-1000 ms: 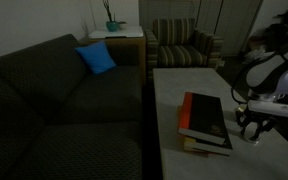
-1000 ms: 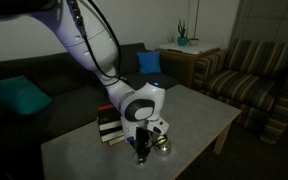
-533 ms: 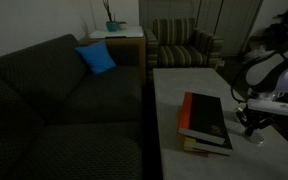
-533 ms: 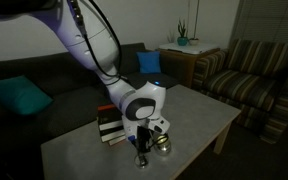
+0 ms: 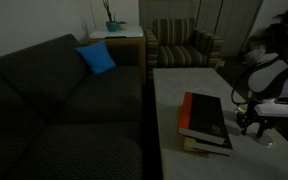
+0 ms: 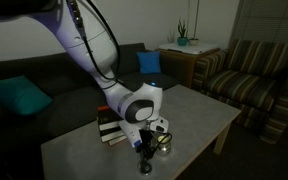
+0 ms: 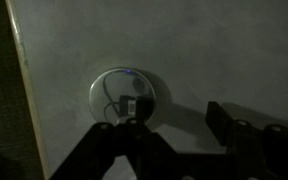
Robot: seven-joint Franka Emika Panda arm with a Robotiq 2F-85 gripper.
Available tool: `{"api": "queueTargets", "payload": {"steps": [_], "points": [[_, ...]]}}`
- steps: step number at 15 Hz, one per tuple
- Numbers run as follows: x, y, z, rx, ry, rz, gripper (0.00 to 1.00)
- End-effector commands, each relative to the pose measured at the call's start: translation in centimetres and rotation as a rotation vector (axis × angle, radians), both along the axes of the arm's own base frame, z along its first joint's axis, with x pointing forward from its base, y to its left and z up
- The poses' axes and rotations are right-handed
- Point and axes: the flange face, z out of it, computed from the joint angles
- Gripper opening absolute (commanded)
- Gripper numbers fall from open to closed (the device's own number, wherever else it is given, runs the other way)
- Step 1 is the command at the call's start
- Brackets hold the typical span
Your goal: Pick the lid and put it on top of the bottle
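Starting far left in an exterior view: teal cushion [image 6: 14, 100] on a dark couch [image 6: 54, 75], then a white arm [image 6: 89, 45] curving down over the pale table [image 6: 199, 115]. Stack of books [image 6: 109, 128] on the table's left part, right behind the arm's wrist. Next along, gripper [image 6: 144, 158] pointing down at the tabletop near the front edge. Just beside it on the right, the little squat glassy bottle [image 6: 164, 146], standing on the table and not between the fingers. Further back and to the right: blue cushion [image 6: 149, 62] on the couch, side table [image 6: 182, 50] with a potted plant [image 6: 182, 35], then a striped armchair [image 6: 254, 80]. Over in the wrist view, looks like the fingers [image 7: 222, 118] are spread apart with bare table in the gap, clamped on nothing. Round glassy shape sitting off to the left there, partly under the finger on that side of the picture. Can pick the lid out from the bottle, though it's dark and blurry: it's lying on the table under the gripper, not resting on top.
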Motion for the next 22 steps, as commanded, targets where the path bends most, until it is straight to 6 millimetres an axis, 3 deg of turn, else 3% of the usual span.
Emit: {"api": "queueTargets", "payload": {"steps": [1,7,10,13,17,22], "points": [[-1.7,0.0,0.7,-0.031,-0.059,0.105,0.96],[-6.0,1.4,3.3,-0.028,-0.139,0.169,1.00],[-8.7,0.5,4.3,-0.048,-0.168,0.138,1.00],[-10.0,-1.4,4.2,-0.064,-0.190,0.114,1.00],[-8.7,-3.9,3.1,-0.050,-0.209,0.053,1.00],[-4.7,-5.6,3.3,-0.042,-0.201,0.035,1.00]]}}
